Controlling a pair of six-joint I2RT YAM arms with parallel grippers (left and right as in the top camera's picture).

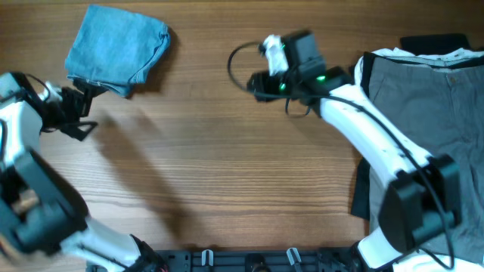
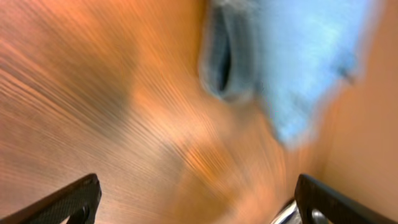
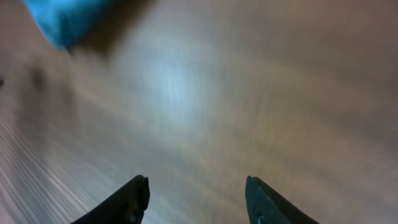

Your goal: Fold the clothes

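Observation:
The light blue denim jeans point(image 1: 117, 47) lie as a compact folded bundle at the far left of the wooden table. They also show blurred in the left wrist view point(image 2: 292, 62) and as a blue corner in the right wrist view point(image 3: 65, 18). My left gripper point(image 1: 83, 109) is open and empty, just below the bundle's lower edge; its fingers point(image 2: 199, 199) stand wide apart over bare wood. My right gripper point(image 1: 253, 83) is open and empty over the table's middle, well right of the bundle; its fingers point(image 3: 198, 199) frame bare wood.
A pile of grey trousers point(image 1: 431, 113) with other dark and white garments lies at the right edge, under my right arm. The wooden table point(image 1: 227, 166) spans the view. Both wrist views are motion-blurred.

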